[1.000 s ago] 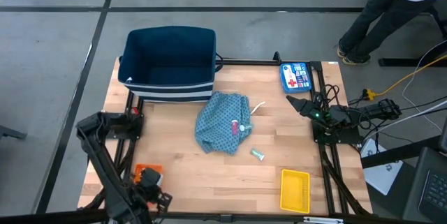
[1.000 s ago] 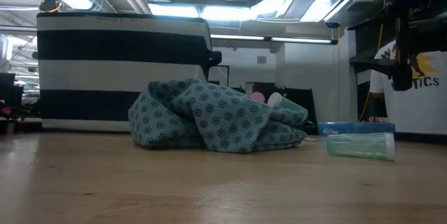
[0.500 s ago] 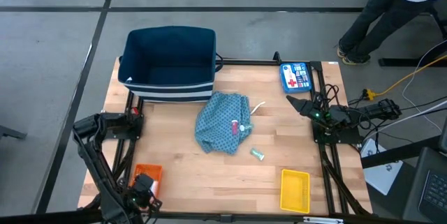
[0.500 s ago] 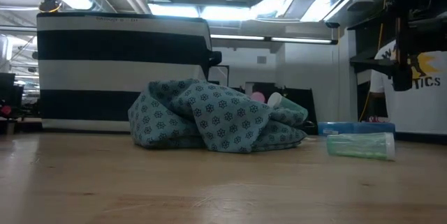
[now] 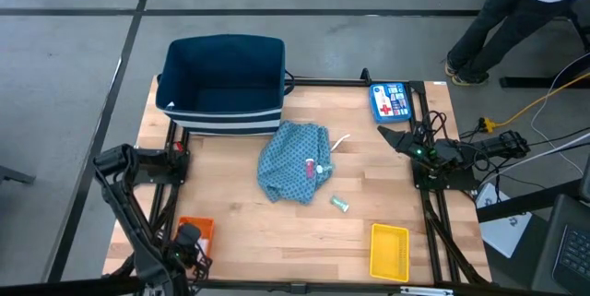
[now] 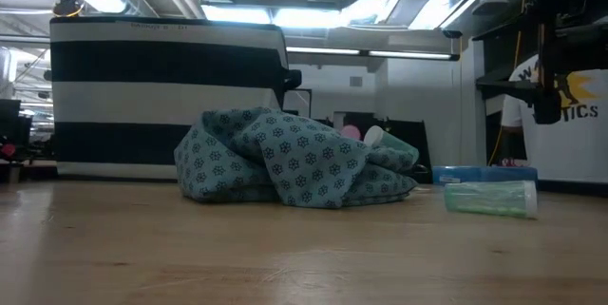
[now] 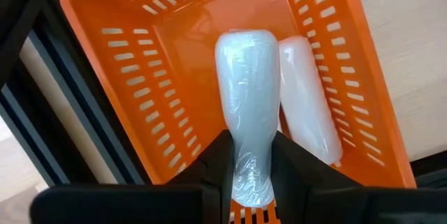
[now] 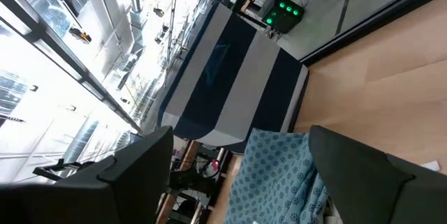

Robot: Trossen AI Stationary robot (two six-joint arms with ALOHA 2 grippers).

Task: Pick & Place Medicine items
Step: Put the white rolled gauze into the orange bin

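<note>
My left gripper point(image 5: 187, 238) is at the table's near left corner, over an orange basket point(image 5: 201, 229), shut on a white plastic-wrapped tube point(image 7: 244, 105). A second white tube point(image 7: 306, 98) lies in the basket point(image 7: 147, 105). A pale green piece point(image 5: 340, 204) lies on the wood; it also shows in the low view point(image 6: 490, 199). A pink-red piece point(image 5: 309, 167) rests on the teal cloth point(image 5: 293, 162). A white stick point(image 5: 340, 140) lies at the cloth's right edge. My right gripper point(image 5: 398, 137) waits open at the table's right side. My left gripper pinches the white tube's near end point(image 7: 250, 175) between its two fingers point(image 7: 220, 165). The tube runs forward along the fingers, out over the basket's floor. I cannot tell whether the tube touches the basket.
A navy striped bin point(image 5: 224, 84) stands at the far left. A flat blue box with a red cross point(image 5: 390, 100) lies at the far right. A yellow tray point(image 5: 389, 252) sits at the near right. A person's legs point(image 5: 498, 19) show beyond the table.
My left gripper has shifted a little toward the table's left edge over the orange basket, and its arm has swung left with it. Nothing else has moved.
</note>
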